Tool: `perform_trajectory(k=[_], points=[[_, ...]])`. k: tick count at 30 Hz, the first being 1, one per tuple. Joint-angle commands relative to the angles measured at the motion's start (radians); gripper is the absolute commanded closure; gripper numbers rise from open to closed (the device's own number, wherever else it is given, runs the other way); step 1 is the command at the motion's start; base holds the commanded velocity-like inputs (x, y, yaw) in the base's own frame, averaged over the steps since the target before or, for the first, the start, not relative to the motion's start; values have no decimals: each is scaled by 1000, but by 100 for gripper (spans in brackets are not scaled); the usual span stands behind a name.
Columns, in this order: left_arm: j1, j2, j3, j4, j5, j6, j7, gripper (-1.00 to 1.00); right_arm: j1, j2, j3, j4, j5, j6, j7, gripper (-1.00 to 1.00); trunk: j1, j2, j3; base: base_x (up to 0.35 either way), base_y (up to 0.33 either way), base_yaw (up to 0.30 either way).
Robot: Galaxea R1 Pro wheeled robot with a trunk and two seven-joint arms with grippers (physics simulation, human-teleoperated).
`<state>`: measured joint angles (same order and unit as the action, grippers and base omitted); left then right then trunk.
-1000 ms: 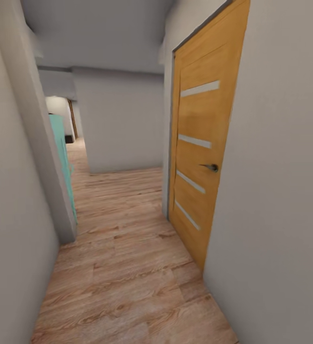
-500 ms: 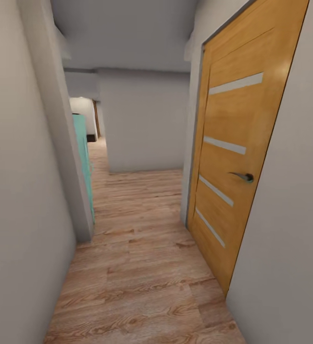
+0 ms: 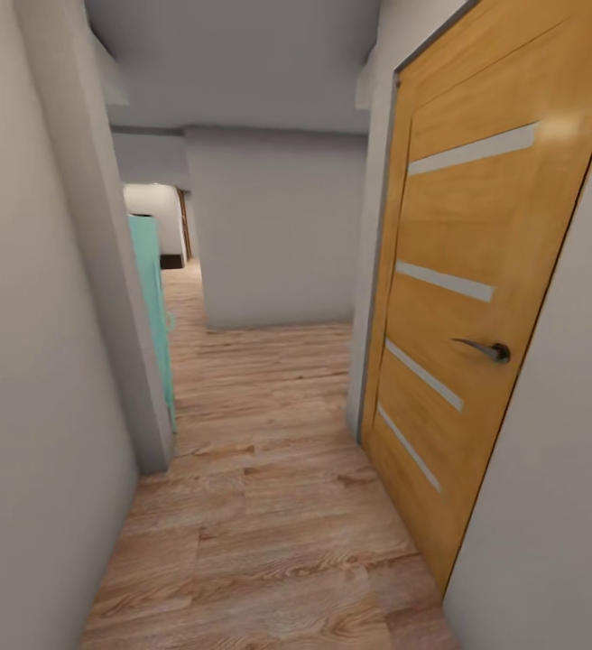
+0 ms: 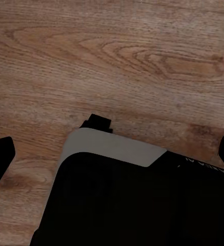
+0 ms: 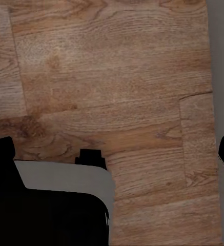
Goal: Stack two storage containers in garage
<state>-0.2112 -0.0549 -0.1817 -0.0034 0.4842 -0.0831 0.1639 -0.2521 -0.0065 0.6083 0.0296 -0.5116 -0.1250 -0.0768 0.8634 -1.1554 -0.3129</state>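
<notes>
Since a second ago the whole head picture has shifted, so the camera has moved and not the things: the orange wooden door [image 3: 476,307] is now seen bigger and further to the right, and its handle [image 3: 487,349] sits lower and closer to the right edge. The same hallway is seen as before.

A narrow strip of wood-plank floor [image 3: 269,506] is left open down the middle. It is shut in by a pale wall [image 3: 34,406] on the left and by the door and more pale wall on the right. The left wall ends at a corner, and just behind that corner the edge of a teal panel [image 3: 152,298] can be seen. Further on, the way is blocked by a grey wall [image 3: 278,226] straight ahead, and the floor is seen to run on past its left side toward a bright opening [image 3: 156,221].

One door is counted, with one handle and four pale stripes. One teal panel is counted.

The two storage containers are not seen in any picture, so where they are cannot be told.

In the left wrist view the left gripper [image 4: 112,148] is seen with its dark fingers far apart over the planks, holding nothing. In the right wrist view the right gripper [image 5: 112,148] is spread just as wide, and nothing is held there either.
</notes>
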Motion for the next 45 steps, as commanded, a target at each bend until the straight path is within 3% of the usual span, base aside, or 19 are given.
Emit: perform_trajectory(k=[1, 24, 38, 45], points=[[-1, 0, -9, 0, 8, -3, 3, -100, -1, 0, 8, 3, -8, -4, 1, -100, 1, -1, -1, 322, 0, 1], [-1, 0, -9, 0, 8, -3, 3, -100, -1, 3, 10, 3, -7, -4, 1, -100, 1, -1, -1, 322, 0, 3], [-1, 0, -9, 0, 8, -3, 3, -100, -1, -1, 9, 3, -7, -4, 0, -100, 1, -1, -1, 322, 0, 231], [-1, 0, -9, 0, 8, -3, 3, -100, -1, -1, 10, 3, -7, -4, 1, -100, 1, -1, -1, 322, 0, 55]])
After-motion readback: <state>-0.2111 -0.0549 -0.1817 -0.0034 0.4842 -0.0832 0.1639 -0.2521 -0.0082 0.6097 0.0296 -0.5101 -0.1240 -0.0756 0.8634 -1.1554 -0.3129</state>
